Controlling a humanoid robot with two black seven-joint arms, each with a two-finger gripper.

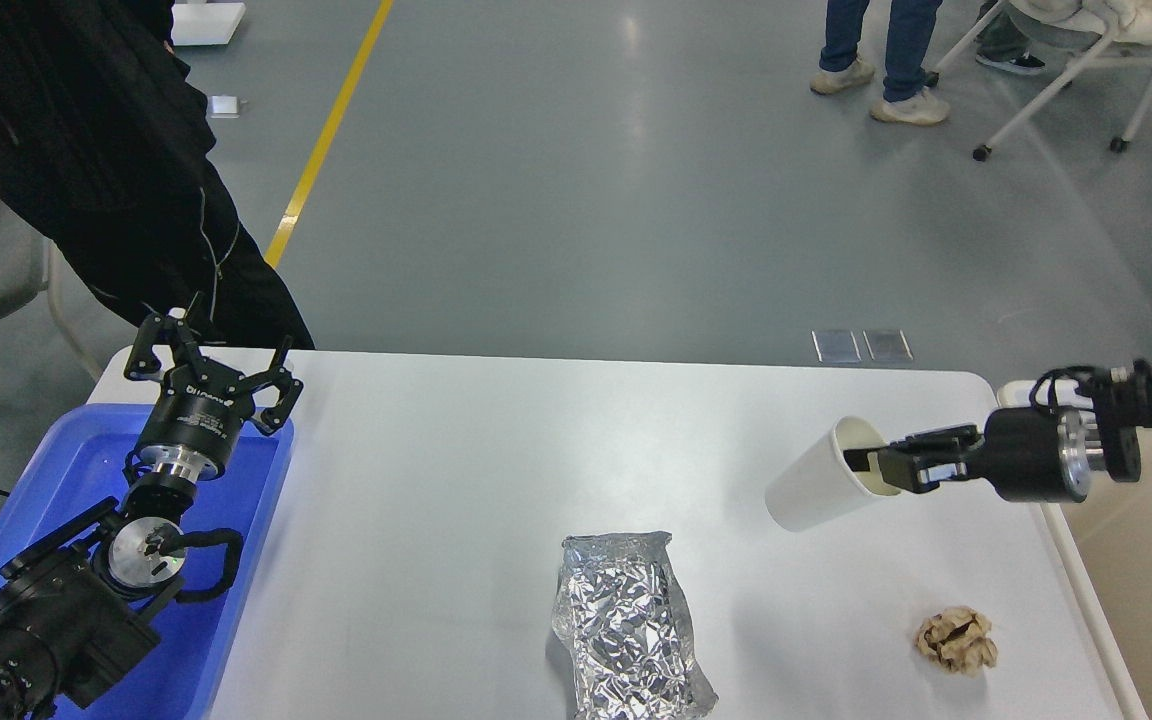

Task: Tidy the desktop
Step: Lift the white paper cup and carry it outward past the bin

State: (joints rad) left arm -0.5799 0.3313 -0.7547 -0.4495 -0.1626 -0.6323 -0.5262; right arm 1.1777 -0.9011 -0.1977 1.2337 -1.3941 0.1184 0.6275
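The white desktop carries a crumpled foil bag near its front middle and a brown paper ball at the front right. My right gripper is shut on the rim of a white paper cup, one finger inside it, and holds it tilted in the air above the desktop's right part. My left gripper is open and empty above the far end of the blue tray at the left.
A beige-white bin stands at the desktop's right edge, under my right arm. A person in black stands behind the far left corner. More people and a wheeled chair are on the floor far back right.
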